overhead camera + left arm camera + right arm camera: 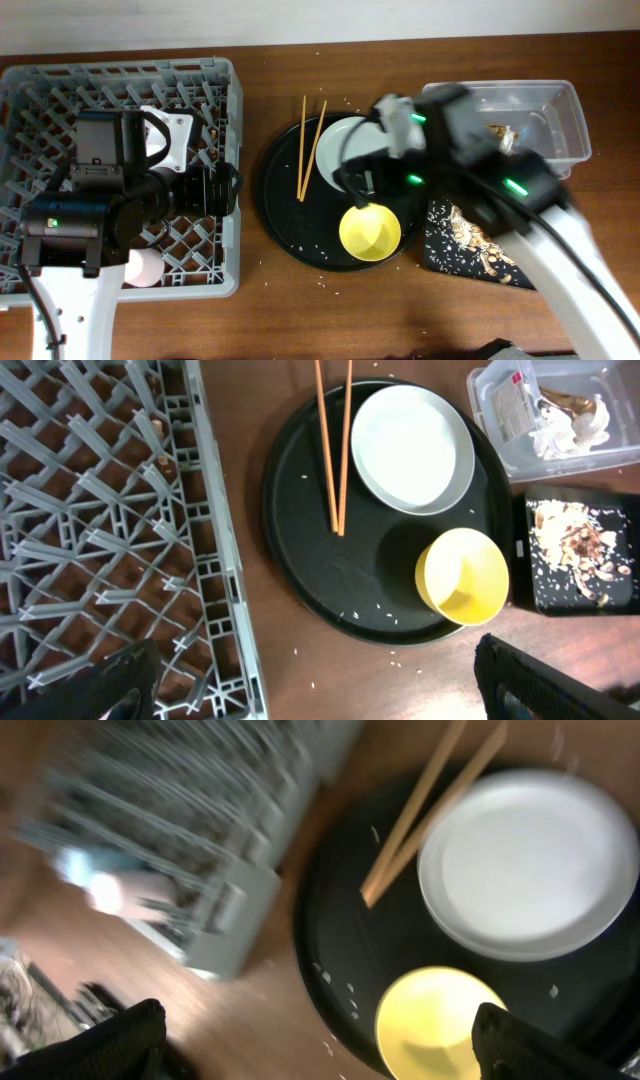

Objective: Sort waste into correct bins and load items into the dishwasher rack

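The grey dishwasher rack (230, 110) fills the left, with a pink cup (143, 268) at its front. The plate (340, 150), yellow bowl (370, 230) and two chopsticks (308, 148) lie on a round black tray (290, 220). The clear tub (575, 110) holds a napkin (585, 428) and a wrapper (562, 400). The shallow black tray (530, 590) holds food scraps (575, 545). My left gripper (320, 690) is open and empty over the rack's right edge. My right gripper (330, 1050) is open and empty above the plate (440, 1020), blurred by motion. The blue cup is beside the pink cup.
Tiny white crumbs dot the round tray and the wood around it. The right arm (500, 180) crosses over the shallow tray and the tub's left end. The left arm (90, 200) covers the rack's middle.
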### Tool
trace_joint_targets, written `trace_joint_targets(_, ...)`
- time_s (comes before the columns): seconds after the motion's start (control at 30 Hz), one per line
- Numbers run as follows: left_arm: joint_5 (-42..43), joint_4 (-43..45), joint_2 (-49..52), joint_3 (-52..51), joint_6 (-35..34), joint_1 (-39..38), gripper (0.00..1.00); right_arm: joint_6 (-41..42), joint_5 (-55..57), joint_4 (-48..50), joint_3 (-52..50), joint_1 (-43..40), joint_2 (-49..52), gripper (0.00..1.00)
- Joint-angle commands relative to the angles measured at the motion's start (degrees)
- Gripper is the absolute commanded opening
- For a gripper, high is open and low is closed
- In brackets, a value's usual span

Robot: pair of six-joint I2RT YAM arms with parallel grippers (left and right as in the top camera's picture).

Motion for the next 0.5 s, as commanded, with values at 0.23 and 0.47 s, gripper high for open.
trace_joint_targets(0.23,-0.42,0.11,-0.24,0.63,1.11,-0.17,0.99,-14.78,35.78,7.23,-16.17,-6.25,-30.97,0.98)
trace_joint_targets(0.47,-0.39,0.11,-0.24,0.63,1.11,-0.17,0.99,-14.75,29.27,27.26,-58.45,-19.08,-59.6,0.99)
